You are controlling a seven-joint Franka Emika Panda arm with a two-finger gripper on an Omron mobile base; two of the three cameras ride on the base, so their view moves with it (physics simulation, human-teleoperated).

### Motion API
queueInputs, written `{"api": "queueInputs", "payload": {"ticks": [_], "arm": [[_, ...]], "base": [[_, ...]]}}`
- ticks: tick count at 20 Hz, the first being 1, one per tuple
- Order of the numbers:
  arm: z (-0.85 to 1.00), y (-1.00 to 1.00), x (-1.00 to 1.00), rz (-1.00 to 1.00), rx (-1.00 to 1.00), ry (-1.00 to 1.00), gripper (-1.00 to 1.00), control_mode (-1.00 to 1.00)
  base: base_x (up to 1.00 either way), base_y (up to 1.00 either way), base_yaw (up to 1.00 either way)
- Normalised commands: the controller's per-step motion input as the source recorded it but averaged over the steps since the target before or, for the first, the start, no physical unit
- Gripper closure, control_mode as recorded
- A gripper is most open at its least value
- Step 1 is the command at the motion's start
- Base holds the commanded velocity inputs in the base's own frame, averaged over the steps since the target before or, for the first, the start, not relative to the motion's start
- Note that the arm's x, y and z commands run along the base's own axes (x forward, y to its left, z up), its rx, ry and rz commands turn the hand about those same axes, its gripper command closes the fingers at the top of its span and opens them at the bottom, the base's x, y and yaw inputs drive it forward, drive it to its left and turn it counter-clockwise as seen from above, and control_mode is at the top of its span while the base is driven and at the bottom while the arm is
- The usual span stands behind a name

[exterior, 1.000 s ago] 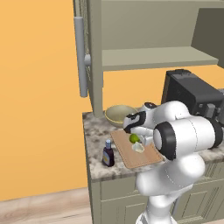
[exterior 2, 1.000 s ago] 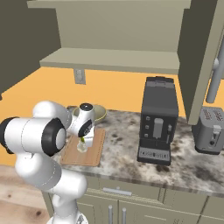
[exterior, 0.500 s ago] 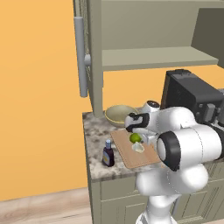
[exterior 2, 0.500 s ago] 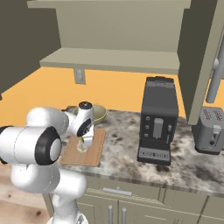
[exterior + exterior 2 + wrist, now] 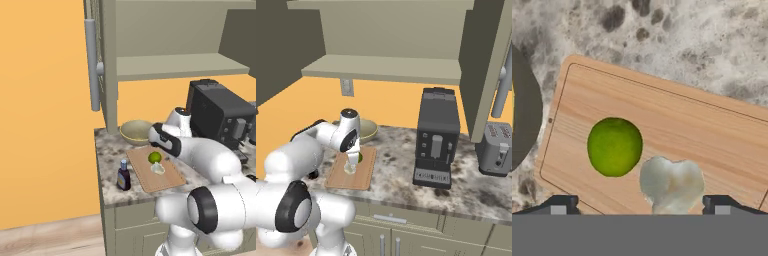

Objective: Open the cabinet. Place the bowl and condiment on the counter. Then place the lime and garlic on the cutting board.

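The cabinet stands open, its left door swung out by the bar handle. On the counter sit the beige bowl and the small dark condiment bottle. The cutting board carries the lime with the pale garlic beside it. My gripper hangs open just above the board. The garlic lies loose between the fingertips, touching neither. In the right base view the gripper points down over the lime and the garlic.
A black coffee machine stands on the counter right of the board, with a grey toaster further right. The cabinet's right door hangs open above them. The bowl's edge lies close to the board's end.
The jaws have spread slightly wider above the garlic. The arm's elbow has swung back and lower while the hand stays over the board. Lime and garlic have not moved.
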Motion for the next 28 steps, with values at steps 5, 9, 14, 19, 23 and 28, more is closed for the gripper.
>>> {"api": "queueInputs", "payload": {"ticks": [5,9,14,19,23,28], "arm": [[0.6,0.0,-0.58,0.04,0.0,0.0,-1.0,-1.0],[0.54,-0.03,-0.69,0.03,0.0,0.0,-1.0,-1.0],[0.49,-0.09,-0.68,0.02,0.0,0.0,-1.0,-1.0],[0.23,-0.12,-0.63,0.02,0.0,0.0,-1.0,-1.0],[0.23,-0.06,-0.63,0.0,0.0,0.0,-1.0,-1.0],[0.22,-0.05,-0.41,0.01,0.0,-0.07,-1.0,-1.0]], "base": [[0.0,0.0,0.0],[0.0,0.0,0.0],[0.0,0.0,0.0],[0.0,0.0,0.0],[0.0,0.0,0.0],[0.0,0.0,0.0]]}}
